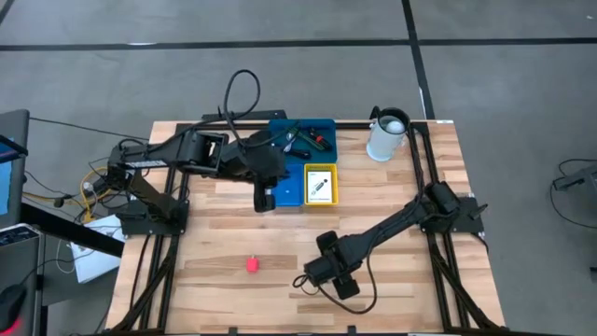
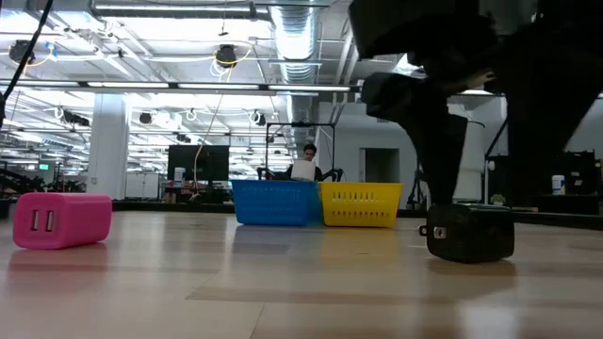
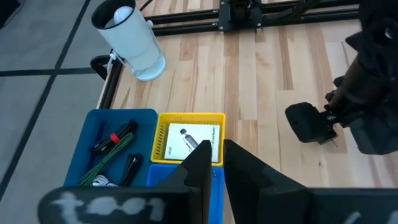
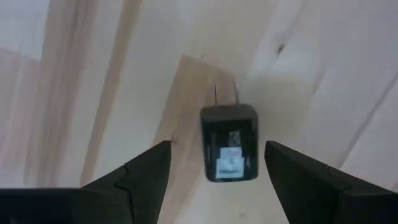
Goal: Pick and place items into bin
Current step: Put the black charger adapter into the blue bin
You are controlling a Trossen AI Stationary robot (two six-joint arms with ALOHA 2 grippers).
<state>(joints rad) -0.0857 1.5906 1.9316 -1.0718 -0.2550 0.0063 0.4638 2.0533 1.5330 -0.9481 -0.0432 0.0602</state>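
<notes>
Pink-red block: lying on the tabletop in the lower left-centre of the high view, long axis across the low view, two slots facing the low camera.
Left claw: hovering over the small blue bin at centre, fingers nearly together, gripping nothing visible.
Yellow bin: holding a white printed card, long axis up-down.
Right claw: spreading wide, lower centre-right, straddling a small black plug, prongs pointing to frame top.
White pitcher: standing upper right.
</notes>
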